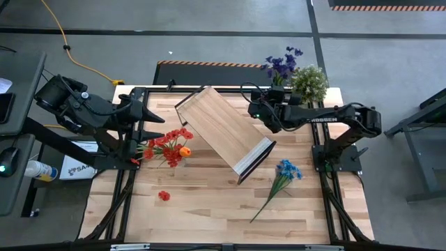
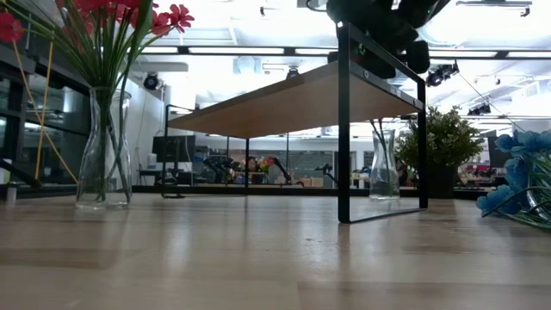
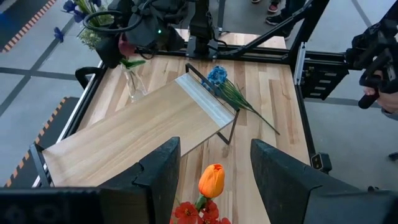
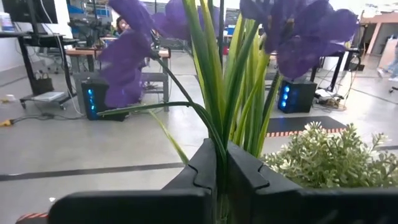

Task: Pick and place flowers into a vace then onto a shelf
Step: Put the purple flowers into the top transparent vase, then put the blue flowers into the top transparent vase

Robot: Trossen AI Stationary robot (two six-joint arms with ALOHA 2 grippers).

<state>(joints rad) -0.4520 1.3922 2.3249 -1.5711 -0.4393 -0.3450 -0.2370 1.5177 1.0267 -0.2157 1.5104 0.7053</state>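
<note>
Right gripper (image 4: pixel 221 163) fingers clench purple flowers (image 1: pixel 282 64) at bench's far edge, beside potted plant (image 1: pixel 309 81) | left gripper (image 3: pixel 214 180) fingers released above red flowers (image 1: pixel 167 145) | shelf (image 1: pixel 221 129) mid-bench

A bushy pale-green potted plant (image 1: pixel 310 81) stands at the table's (image 1: pixel 209 209) far right corner; a yellow cable (image 1: pixel 59 35) trails over the grey floor beyond the table's left side; a white bottle (image 1: pixel 38 169) lies below the edge of the dark side desk (image 1: pixel 17 188) beside a white box; black-and-orange hazard tape (image 1: pixel 209 63) edges the table's far side.
</note>
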